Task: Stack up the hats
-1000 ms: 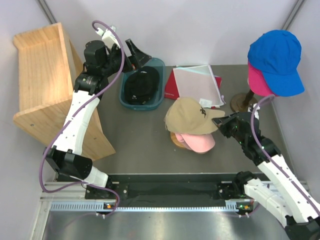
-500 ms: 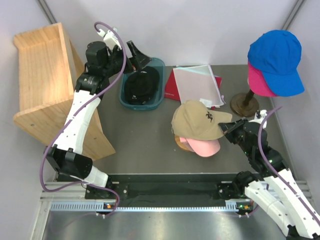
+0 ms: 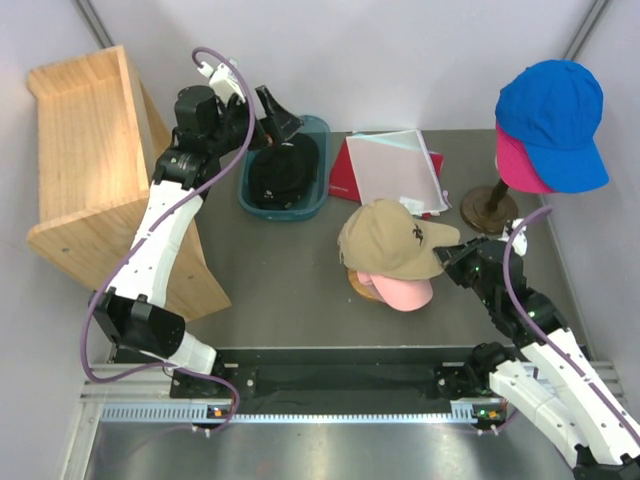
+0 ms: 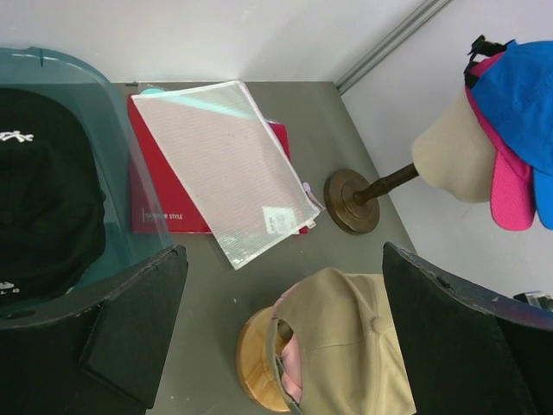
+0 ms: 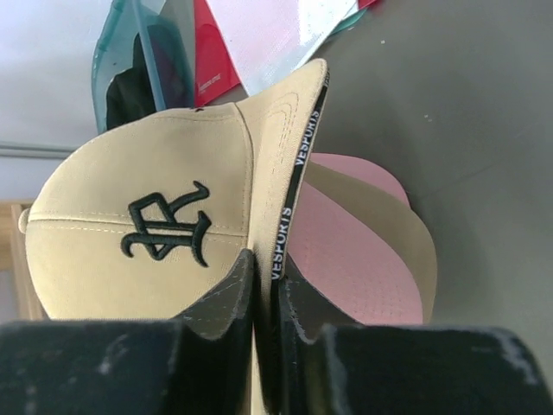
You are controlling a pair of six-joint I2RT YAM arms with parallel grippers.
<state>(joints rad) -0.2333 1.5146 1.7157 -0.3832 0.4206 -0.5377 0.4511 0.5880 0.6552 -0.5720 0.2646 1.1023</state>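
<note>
A tan cap (image 3: 395,238) lies over a light pink cap (image 3: 400,290) that rests on a round wooden stand (image 3: 355,283). My right gripper (image 3: 452,252) is shut on the tan cap's brim (image 5: 285,173), and the pink cap (image 5: 346,268) shows just beneath it. A bright blue cap (image 3: 550,115) sits over a magenta cap (image 3: 515,165) on the cream mannequin head (image 4: 454,156). A black cap (image 3: 283,170) lies in the teal bin (image 3: 255,205). My left gripper (image 3: 270,115) hangs open over the bin's far edge, holding nothing.
A wooden shelf (image 3: 90,160) stands at the left. A red folder under a clear mesh pouch (image 3: 390,170) lies at the back centre. The mannequin's round base (image 3: 488,208) stands just beyond my right gripper.
My right gripper has carried the tan cap a little to the right over the pink cap, then eased slightly back. The left arm has barely shifted.
</note>
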